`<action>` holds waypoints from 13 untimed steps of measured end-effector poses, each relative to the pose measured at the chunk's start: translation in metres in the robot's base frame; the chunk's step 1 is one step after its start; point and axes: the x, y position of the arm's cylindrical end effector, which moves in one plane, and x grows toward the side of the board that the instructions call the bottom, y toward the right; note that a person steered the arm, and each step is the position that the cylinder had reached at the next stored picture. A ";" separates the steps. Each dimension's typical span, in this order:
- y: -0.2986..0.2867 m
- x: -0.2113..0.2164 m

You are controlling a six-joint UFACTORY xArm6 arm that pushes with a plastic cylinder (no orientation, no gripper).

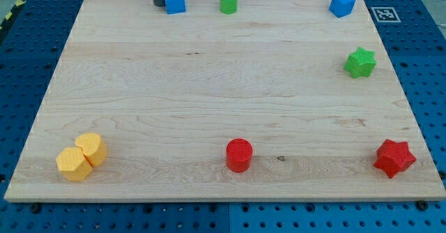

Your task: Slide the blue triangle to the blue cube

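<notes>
Your end effector is just a straight dark rod, so there's nothing on it to spread or pinch, and it holds nothing. My tip (159,5) sits at the view's top, left of centre, right at the table's far edge. It's just beside the blue triangle (175,2), on that block's left side. Looks like it touches or nearly touches, but you can't tell for sure from this view.

The blue triangle is a small pointy block w/ a peaked top, like a tiny house. The blue cube (342,3) is well apart from it, in the view's top right corner. It's chunky w/ flat faces, turned a bit on its corner.

Between those two, nearer the triangle, stands a green cylinder (228,1), round and short. Below the blue cube, on the right side, is a green star (360,63) w/ bumpy points. At the bottom right is a red star (394,158). At the bottom middle is a red cylinder (239,155), round w/ a flat top. At the bottom left are two yellow blocks (82,156), a flat-sided hexagon and a rounded heart, touching each other.

All blocks look like matte plastic w/ fine ridges. The table (209,86) is a pale wood board w/ soft grain lines and a few small dark knots. Around it is a blue base w/ rows of little holes. A small black-and-white marker tag (385,14) sits by the top right corner.
</notes>
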 end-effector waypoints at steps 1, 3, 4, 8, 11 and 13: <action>0.000 -0.003; 0.011 0.003; 0.040 0.028; 0.136 0.044; 0.200 0.062; 0.186 0.053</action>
